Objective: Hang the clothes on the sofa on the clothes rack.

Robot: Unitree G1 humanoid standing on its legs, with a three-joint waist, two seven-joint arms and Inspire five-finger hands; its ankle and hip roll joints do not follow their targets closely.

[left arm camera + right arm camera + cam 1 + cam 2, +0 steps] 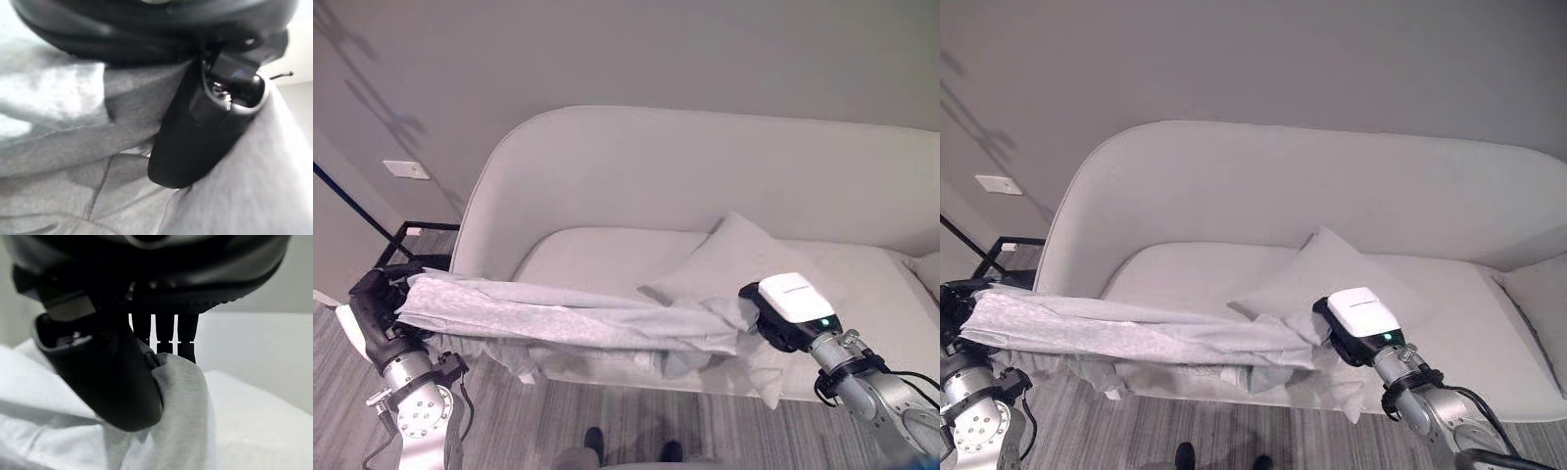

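Stretching between the two hands, a pale grey garment [568, 321] hangs as a long band in front of the near edge of the sofa [685, 176], its lower folds drooping toward the sofa's front and the striped grey floor [568, 421]. The left hand [374, 305] is clamped on the garment's left end, thumb [195, 132] pressed over the cloth. The right hand [773, 318] pinches the right end, thumb [107, 382] and fingers [166, 340] closed round a bunched fold. A light cushion [734, 259] lies on the seat just beyond the right hand. A black metal frame [406, 240] stands at far left beside the sofa's arm, below a white wall plate [406, 169].
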